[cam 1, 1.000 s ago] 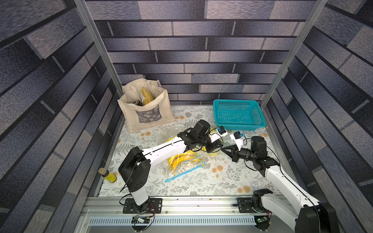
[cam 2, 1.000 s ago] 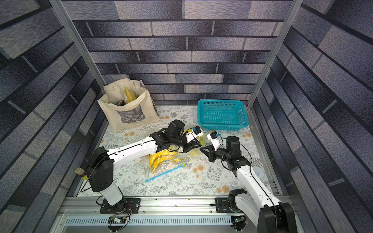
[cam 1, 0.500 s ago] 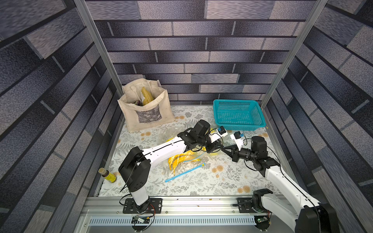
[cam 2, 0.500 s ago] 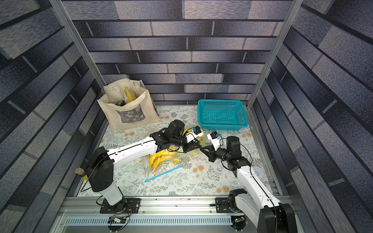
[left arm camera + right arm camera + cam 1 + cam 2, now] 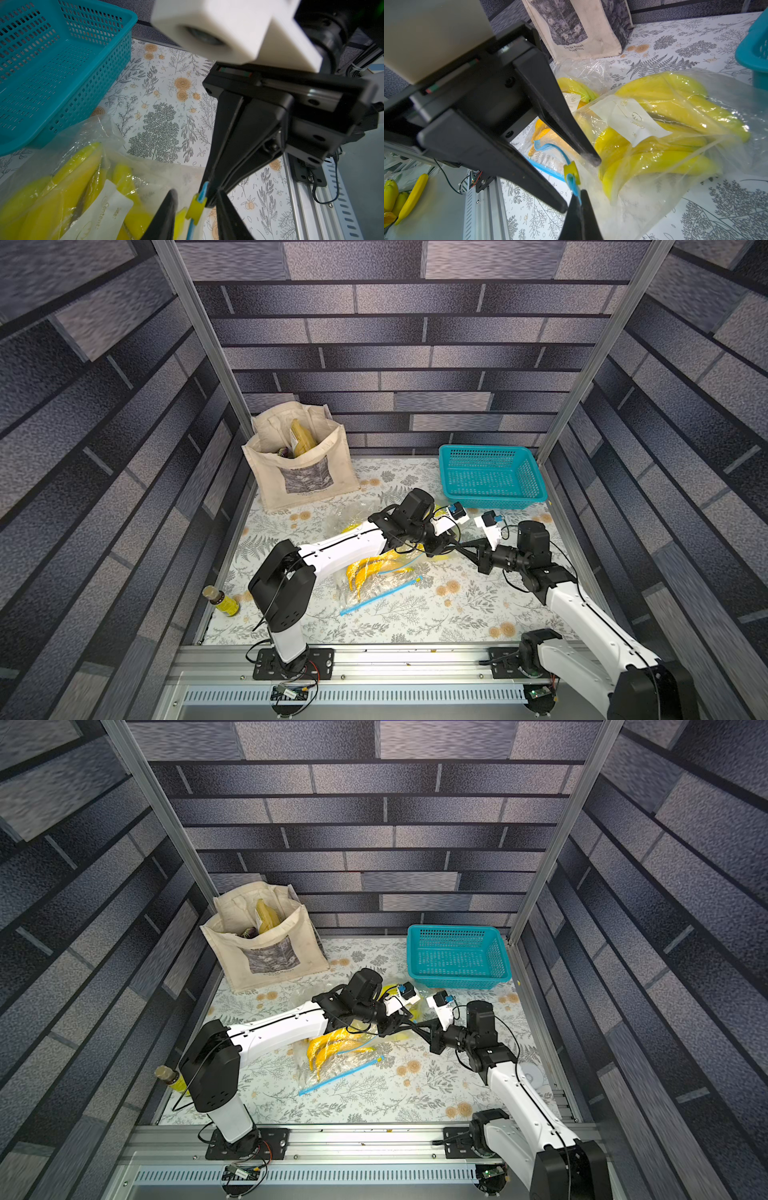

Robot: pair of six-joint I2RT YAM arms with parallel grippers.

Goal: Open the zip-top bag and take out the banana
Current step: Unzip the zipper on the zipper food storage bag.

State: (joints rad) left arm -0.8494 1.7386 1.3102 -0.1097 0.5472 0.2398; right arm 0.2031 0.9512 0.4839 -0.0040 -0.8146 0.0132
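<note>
Looks to be at the unzipping step, with nothing yet out of the zip-top bag (image 5: 675, 170). Calls next for closing on the yellow slider (image 5: 571, 169) and drawing it along the blue zip strip (image 5: 574, 186), away from the anchored end, without tearing the film. Shows the left gripper (image 5: 578, 183) partly open, straddling the slider, contact too close to call. Shows the right gripper (image 5: 210, 194) clamped tight on the strip's end. Finds the banana (image 5: 675, 95) inside the bag, on the table (image 5: 415, 614) just beside the teal basket (image 5: 494, 502).
</note>
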